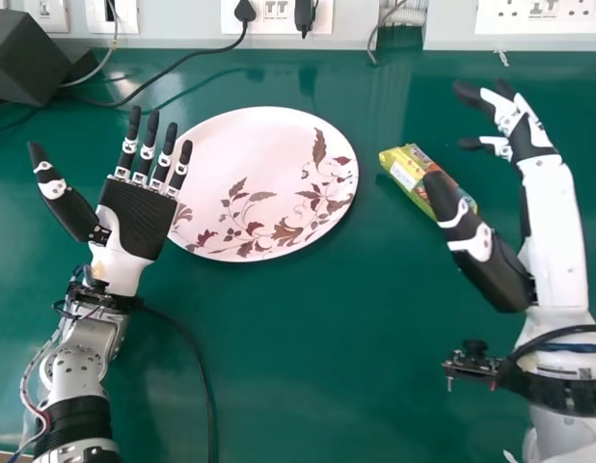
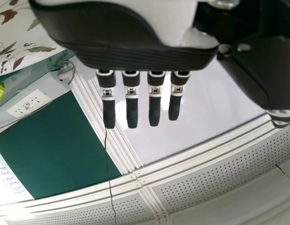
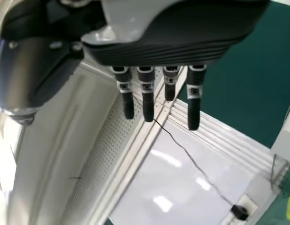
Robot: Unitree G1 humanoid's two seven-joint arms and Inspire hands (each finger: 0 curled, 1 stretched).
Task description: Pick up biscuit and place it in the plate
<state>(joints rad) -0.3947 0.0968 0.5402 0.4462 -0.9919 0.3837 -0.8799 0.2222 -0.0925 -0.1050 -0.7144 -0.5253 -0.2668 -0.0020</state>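
The biscuit (image 1: 414,177), in a yellow packet, lies on the green table right of the plate (image 1: 242,183), a round pale one with a leaf pattern. Between the biscuit and the view's right edge, my right hand (image 1: 491,260) is raised with its thumb near the packet's lower end; its fingers are straight, holding nothing. By the plate's left rim, my left hand (image 1: 136,214) is open with fingers spread. The left wrist view shows the left hand (image 2: 131,105) with straight fingers, and the right wrist view shows the right hand (image 3: 147,101) likewise extended.
A dark box (image 1: 26,58) stands at the back left, with black cables (image 1: 173,75) running along the table there. Wall sockets (image 1: 276,13) line the back edge. Another cable (image 1: 203,371) runs over the table right of my left forearm.
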